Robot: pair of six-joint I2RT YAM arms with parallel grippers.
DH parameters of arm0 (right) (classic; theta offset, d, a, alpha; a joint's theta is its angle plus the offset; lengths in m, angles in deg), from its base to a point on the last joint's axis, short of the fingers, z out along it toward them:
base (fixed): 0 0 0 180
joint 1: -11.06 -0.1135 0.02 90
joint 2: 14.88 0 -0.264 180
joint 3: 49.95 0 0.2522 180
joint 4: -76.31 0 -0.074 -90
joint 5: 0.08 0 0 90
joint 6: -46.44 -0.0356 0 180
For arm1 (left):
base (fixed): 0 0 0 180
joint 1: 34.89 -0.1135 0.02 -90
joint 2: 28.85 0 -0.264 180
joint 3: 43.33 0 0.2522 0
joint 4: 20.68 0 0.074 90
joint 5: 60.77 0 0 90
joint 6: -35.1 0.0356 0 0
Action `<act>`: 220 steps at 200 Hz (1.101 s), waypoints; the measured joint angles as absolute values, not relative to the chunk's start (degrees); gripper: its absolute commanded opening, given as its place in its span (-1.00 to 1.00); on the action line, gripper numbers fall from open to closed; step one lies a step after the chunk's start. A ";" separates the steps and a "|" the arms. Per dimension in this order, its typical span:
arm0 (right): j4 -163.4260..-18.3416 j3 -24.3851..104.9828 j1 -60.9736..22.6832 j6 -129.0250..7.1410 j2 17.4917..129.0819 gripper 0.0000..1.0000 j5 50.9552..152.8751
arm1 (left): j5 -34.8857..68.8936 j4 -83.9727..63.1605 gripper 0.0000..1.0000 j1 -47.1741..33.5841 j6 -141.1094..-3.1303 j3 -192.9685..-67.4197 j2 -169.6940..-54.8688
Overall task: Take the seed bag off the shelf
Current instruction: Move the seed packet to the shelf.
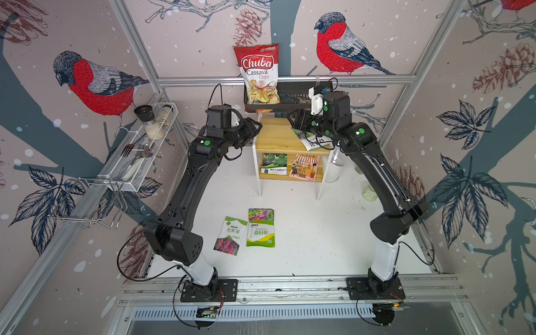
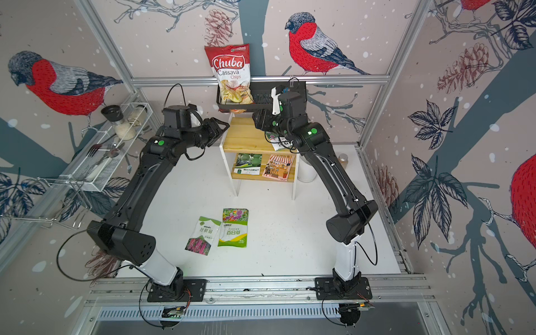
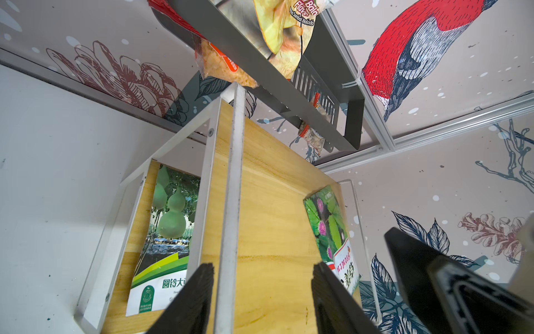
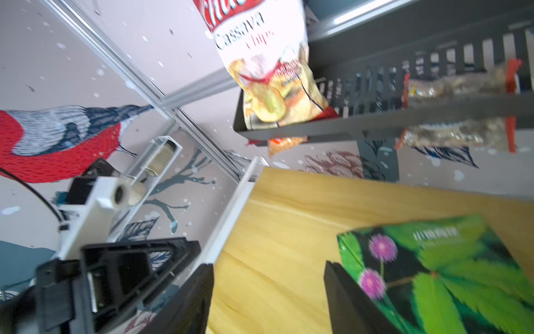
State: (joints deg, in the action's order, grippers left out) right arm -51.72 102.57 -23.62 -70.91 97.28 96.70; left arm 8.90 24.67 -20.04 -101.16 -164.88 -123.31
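The shelf (image 1: 272, 133) stands at the back of the table, with pale wooden boards and white legs. A green seed bag (image 1: 311, 142) with pink flowers lies at the right front corner of its top board, overhanging the edge. Two more seed packets (image 1: 274, 164) lie on the lower board. My left gripper (image 1: 258, 125) is open at the shelf's left edge, and the white side rail (image 3: 231, 202) shows between its fingers. My right gripper (image 1: 292, 121) hovers open over the top board. One of its fingers (image 4: 344, 295) is beside the seed bag (image 4: 433, 274), and nothing is held.
A black slotted basket (image 1: 293, 95) hangs just above the shelf and holds a Chuba chips bag (image 1: 258, 72). A white wire rack (image 1: 145, 145) is on the left wall. Two seed packets (image 1: 230, 239) (image 1: 260, 227) lie on the table. A white cup (image 1: 333, 169) and a jar (image 1: 369, 193) stand right of the shelf.
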 measured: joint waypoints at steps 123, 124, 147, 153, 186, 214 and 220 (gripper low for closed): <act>-47.61 104.38 -21.39 -70.52 105.78 0.26 91.48 | 8.41 25.98 0.18 -21.27 -99.48 -168.46 -125.95; -47.74 104.40 -21.59 -70.47 105.87 0.26 91.48 | 8.39 26.03 0.18 -21.29 -99.46 -168.55 -126.04; -49.29 104.60 -23.64 -69.16 106.66 0.26 91.94 | 8.37 26.79 0.18 -21.57 -99.06 -170.08 -126.94; -49.55 104.60 -24.06 -68.97 106.75 0.26 92.13 | 8.37 26.79 0.18 -21.57 -98.91 -170.34 -127.00; -49.81 104.56 -24.80 -67.52 106.79 0.26 93.93 | 8.24 26.79 0.18 -21.55 -98.41 -170.45 -127.02; -50.36 103.73 -25.26 -67.46 106.48 0.26 95.33 | 8.24 26.72 0.18 -21.53 -98.41 -169.29 -126.59; -50.62 103.11 -25.54 -67.33 106.13 0.26 95.50 | 8.24 26.72 0.17 -21.53 -98.43 -168.94 -126.41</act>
